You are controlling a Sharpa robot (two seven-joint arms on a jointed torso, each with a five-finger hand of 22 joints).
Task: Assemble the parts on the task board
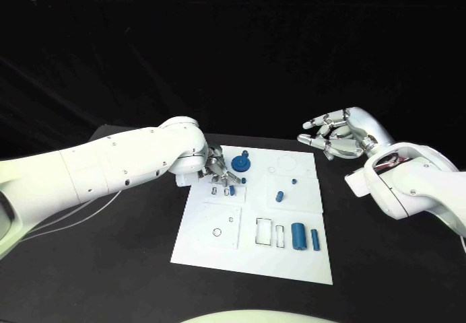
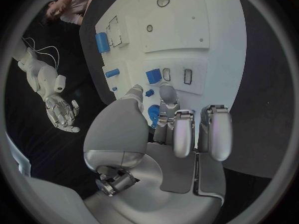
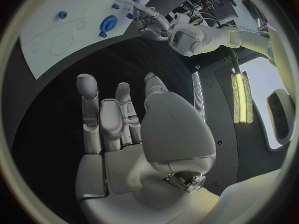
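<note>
You are at placing step: left hand (image 1: 219,168) low over task board (image 1: 233,249) upper left, fingers (image 2: 167,95) above small blue part (image 2: 153,76) beside slots; firm hold, cannot tell. Right hand (image 1: 340,133) released, off board. Next: seat part in slot, align carefully

A black table (image 1: 116,269) stands against a dark, unlit backdrop (image 1: 233,60). Beyond the table's edge, a tall narrow strip lamp (image 3: 239,97) glows yellow-green, with a bright pale window or screen (image 3: 274,84) beside it and tangled cables (image 3: 215,0) nearby.
</note>
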